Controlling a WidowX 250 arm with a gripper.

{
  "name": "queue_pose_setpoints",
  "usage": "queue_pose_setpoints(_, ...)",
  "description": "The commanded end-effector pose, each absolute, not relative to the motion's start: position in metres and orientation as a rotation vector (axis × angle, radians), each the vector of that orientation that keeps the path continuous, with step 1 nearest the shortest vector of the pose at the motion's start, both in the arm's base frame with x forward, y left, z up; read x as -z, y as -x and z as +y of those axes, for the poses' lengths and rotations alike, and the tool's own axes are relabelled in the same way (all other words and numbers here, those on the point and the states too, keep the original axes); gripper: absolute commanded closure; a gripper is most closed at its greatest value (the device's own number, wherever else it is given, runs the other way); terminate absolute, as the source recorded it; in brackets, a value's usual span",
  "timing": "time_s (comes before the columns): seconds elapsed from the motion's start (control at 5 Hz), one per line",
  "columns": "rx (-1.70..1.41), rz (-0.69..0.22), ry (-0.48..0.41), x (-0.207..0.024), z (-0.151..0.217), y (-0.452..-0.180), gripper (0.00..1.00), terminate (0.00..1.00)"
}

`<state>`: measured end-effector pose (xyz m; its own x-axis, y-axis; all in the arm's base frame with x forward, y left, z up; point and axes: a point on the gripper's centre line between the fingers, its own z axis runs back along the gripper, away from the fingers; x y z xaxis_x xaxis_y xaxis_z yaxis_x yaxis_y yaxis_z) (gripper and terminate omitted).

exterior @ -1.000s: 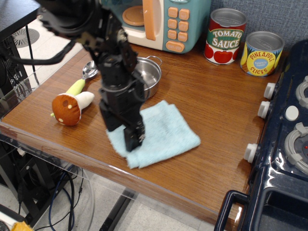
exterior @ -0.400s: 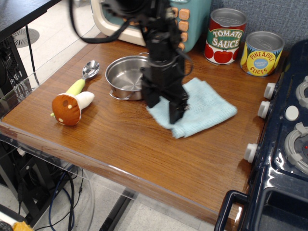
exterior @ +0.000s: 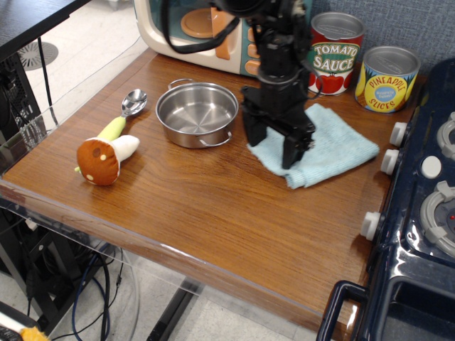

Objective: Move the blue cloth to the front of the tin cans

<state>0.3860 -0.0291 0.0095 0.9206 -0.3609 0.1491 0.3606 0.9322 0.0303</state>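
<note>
The pale blue cloth [exterior: 334, 145] lies flat on the wooden table [exterior: 213, 213], right of the steel pan [exterior: 197, 114] and just in front of the two tin cans. The red-and-green Tomato Sauce can [exterior: 334, 53] and the yellow-and-blue Pineapple Slices can [exterior: 386, 78] stand upright at the back right. My black gripper [exterior: 274, 145] points down onto the cloth's left edge. Its fingers [exterior: 293, 150] pinch the cloth against the table. The cloth's left corner is hidden under it.
A toy microwave [exterior: 234, 28] stands at the back. A plush mushroom [exterior: 103, 158] and a spoon [exterior: 133, 101] lie at the left. A dark toy stove [exterior: 426, 199] with white knobs [exterior: 389, 161] borders the cloth's right side.
My gripper has dragged the cloth from the front of the table, left of centre, to the back right, up to the cans. The pan, once partly hidden by the arm, shows fully.
</note>
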Motion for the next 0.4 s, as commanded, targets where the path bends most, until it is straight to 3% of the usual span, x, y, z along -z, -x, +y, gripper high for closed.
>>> queue_pose_setpoints(0.0, 0.379, -0.160, 0.018, -0.0134, -0.0424, -0.4045, 0.00, 0.00)
queue_pose_setpoints(0.2, 0.368, -0.163, 0.012, -0.0176, -0.0410, -0.4097, 0.00, 0.00)
